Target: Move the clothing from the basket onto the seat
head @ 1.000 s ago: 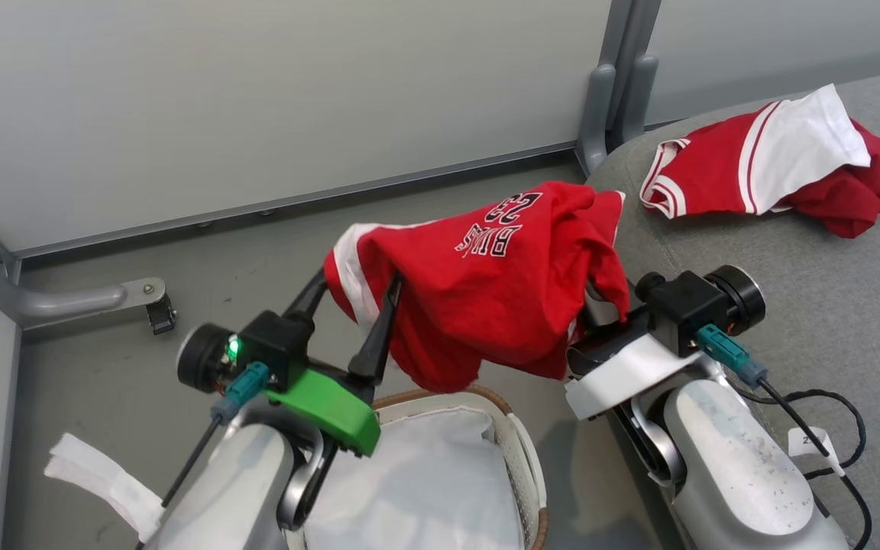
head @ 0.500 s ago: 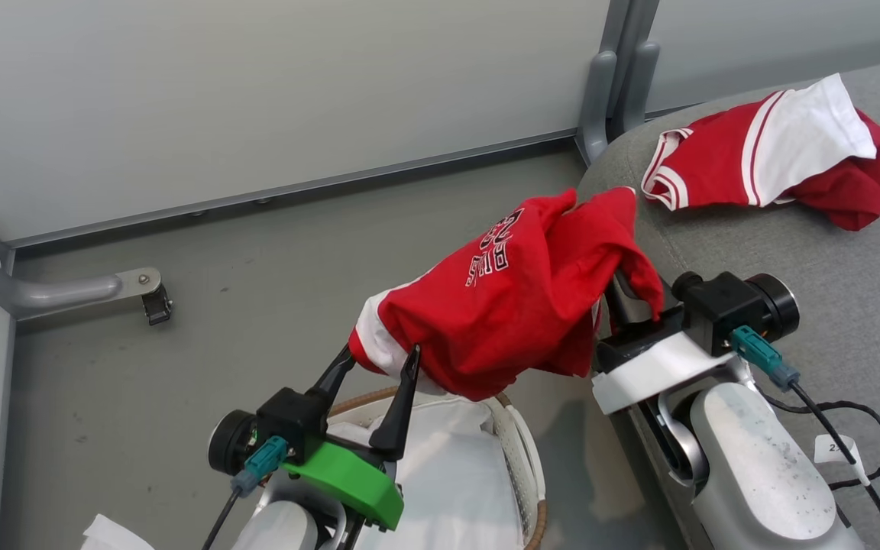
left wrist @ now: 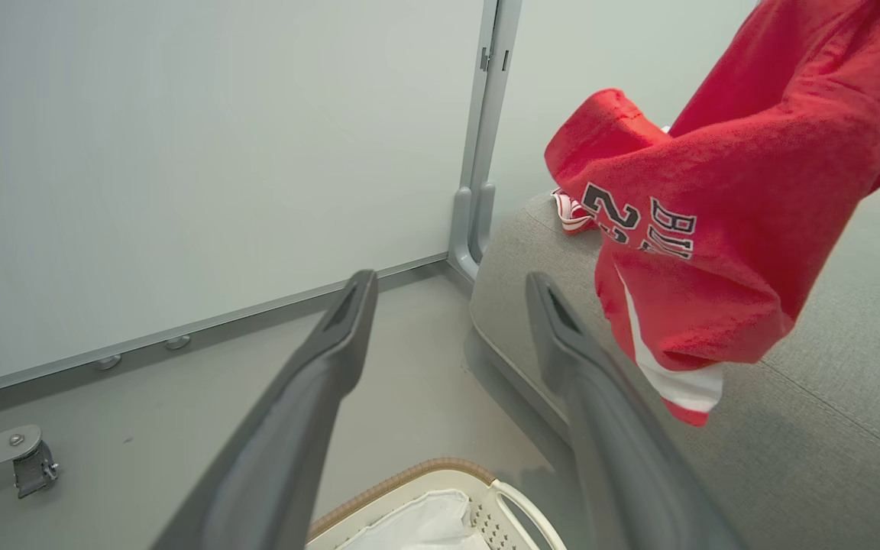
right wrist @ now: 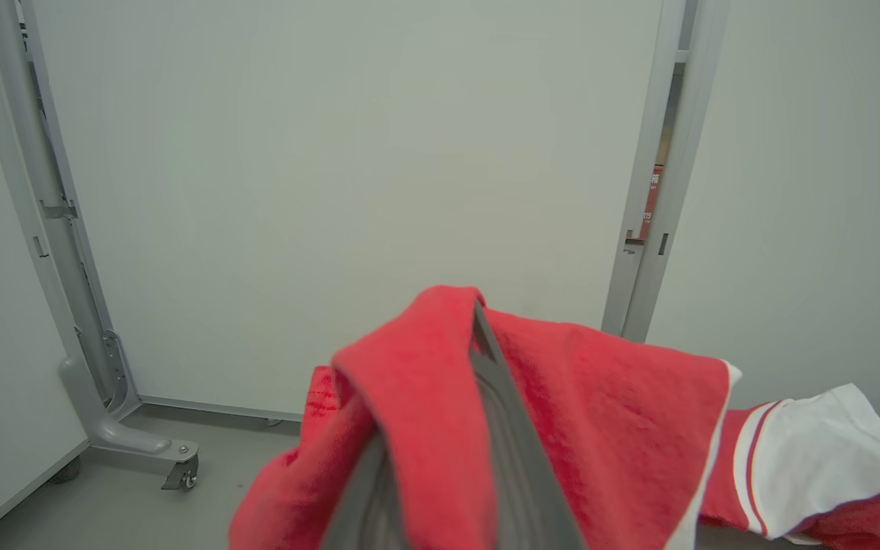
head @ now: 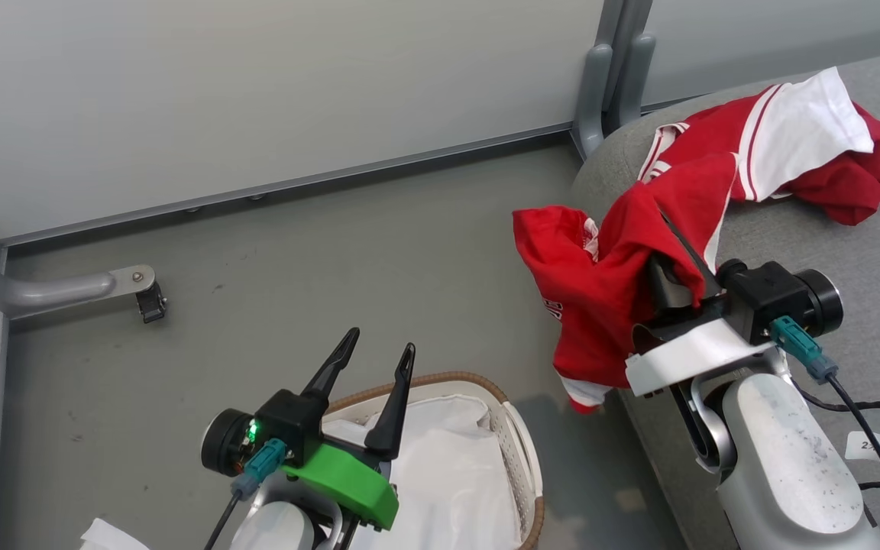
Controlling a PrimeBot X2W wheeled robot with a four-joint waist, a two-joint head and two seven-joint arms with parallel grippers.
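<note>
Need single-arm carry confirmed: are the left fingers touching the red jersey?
Apart. Head view: the left gripper stands open by the basket, with bare floor between it and the red jersey.

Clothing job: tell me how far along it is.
Done: one red-and-white garment lies on the seat. In hand: the right gripper is shut on the numbered red jersey, which hangs at the seat's edge, not yet laid down. The left gripper is open and empty above the basket. Left: set the jersey down and release; the basket shows no red, just its white liner.
</note>
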